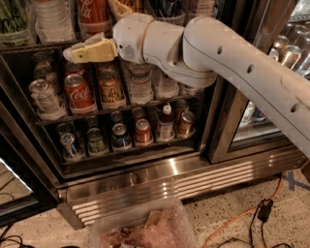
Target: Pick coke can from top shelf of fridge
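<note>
The fridge [160, 181] fills the camera view, steel-framed with a dark interior. On its top shelf [29, 47], a wire rack, stands a red Coca-Cola can [93, 13], cut off by the frame's top edge. My gripper [91, 29] is at that shelf's front, right in front of this can. Its fingers are spread open and hold nothing: one tan finger [92, 51] points left along the shelf rail, the other [119, 7] shows above the white wrist. A second red coke can [79, 92] stands one rack lower, below the gripper.
A gold-orange can [110, 87], silver cans [43, 97] and water bottles [140, 85] share the lower rack. Small cans and bottles [143, 131] stand below. Blue cans [252, 114] sit behind the right glass door. A plastic bin [145, 227] and orange cable [232, 223] lie on the floor.
</note>
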Motion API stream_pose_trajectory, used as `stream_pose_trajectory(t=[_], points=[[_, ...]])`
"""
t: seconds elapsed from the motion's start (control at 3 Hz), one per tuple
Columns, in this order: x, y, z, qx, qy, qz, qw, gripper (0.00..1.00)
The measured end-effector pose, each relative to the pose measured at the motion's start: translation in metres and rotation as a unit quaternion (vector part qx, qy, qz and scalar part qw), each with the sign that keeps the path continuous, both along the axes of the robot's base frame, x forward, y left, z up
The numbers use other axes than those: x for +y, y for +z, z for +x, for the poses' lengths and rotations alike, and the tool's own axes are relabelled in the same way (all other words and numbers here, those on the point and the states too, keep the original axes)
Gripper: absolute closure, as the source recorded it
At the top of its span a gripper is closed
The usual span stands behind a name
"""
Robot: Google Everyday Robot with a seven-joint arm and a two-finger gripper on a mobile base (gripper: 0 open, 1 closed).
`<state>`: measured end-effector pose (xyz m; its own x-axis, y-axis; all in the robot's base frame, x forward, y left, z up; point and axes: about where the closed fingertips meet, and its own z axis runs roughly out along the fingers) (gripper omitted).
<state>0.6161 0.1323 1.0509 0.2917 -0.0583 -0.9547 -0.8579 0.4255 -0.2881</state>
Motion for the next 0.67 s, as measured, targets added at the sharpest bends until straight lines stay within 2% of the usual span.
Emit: stream_pose_trajectory(t=[0.67], points=[[0.014, 0.002, 0.022, 0.0, 0.0, 0.015, 0.9999, 0.0]])
